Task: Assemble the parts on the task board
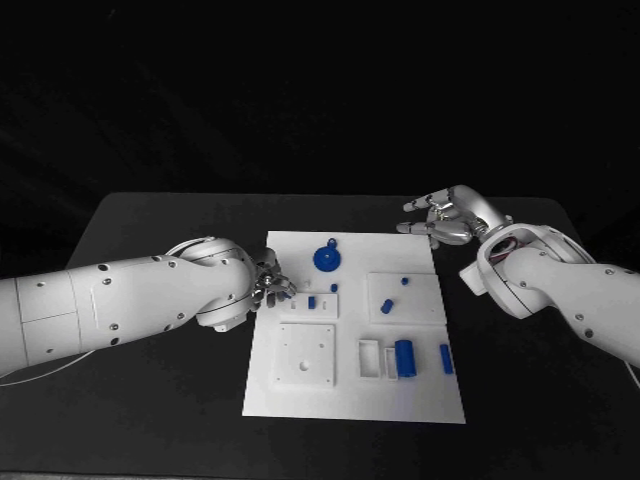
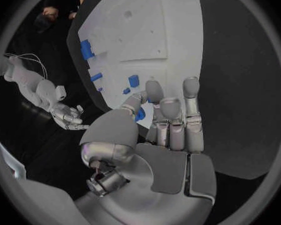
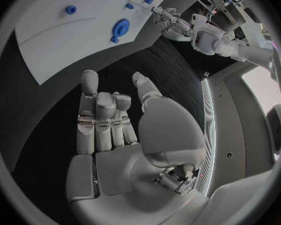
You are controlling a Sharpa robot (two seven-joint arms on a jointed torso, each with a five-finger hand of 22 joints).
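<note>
Left hand [image 1: 271, 281] hovers at the task board's [image 1: 352, 395] left edge, fingers closed, holding a small part. Right hand [image 1: 450, 215] hangs just beyond the board's far right corner, empty, fingers spread. Blue parts [image 1: 404, 352] lie scattered on the board, mid-table [image 1: 162, 215].

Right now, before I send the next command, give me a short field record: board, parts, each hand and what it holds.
board: white task board flat in the middle of the black table
parts: blue round part near the far end; small blue pieces mid-board; blue cylinder and blue bar toward the near end
left hand: left hand at the board's left edge, fingers closed, holding a small part
right hand: right hand over the table by the board's far right corner, holding nothing
</note>
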